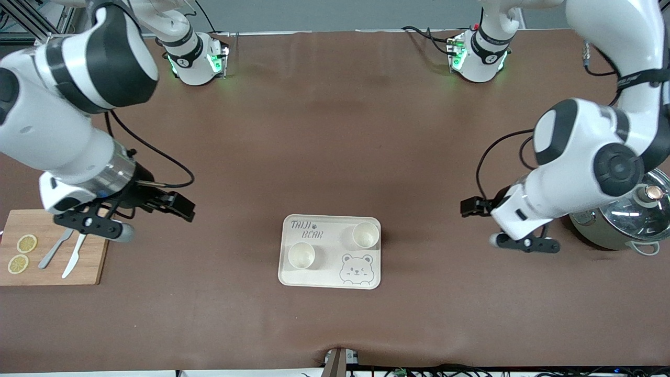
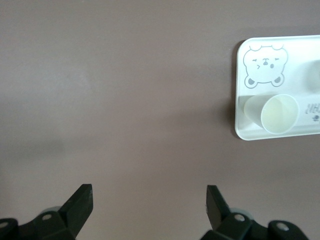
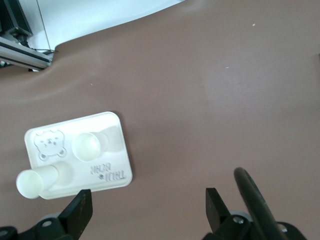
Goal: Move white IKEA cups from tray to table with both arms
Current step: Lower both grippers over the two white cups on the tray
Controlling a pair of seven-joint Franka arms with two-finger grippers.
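Front view: two white cups are seen standing upright on the bear tray (image 1: 331, 280), which is used here as the landmark. One cup (image 1: 365, 234) is set in the tray's corner toward the left arm's end and farther from the camera, just above the printed bear. The other cup (image 1: 301, 256) is set toward the right arm's end of the tray, nearer to the camera, under the printed words. The two cups are kept apart.

The left gripper (image 1: 518, 243) is held well away from the tray, over bare table toward the left arm's end, beside a metal pot with a glass lid (image 1: 628, 220). Its fingers are spread wide and nothing is held. The right gripper (image 1: 112, 228) is held well away from the tray toward the right arm's end, over the edge of a wooden board (image 1: 52, 272). Its fingers are spread wide too, and nothing is held. Two lemon slices (image 1: 22, 253) and two knives (image 1: 73, 256) are laid on that board.
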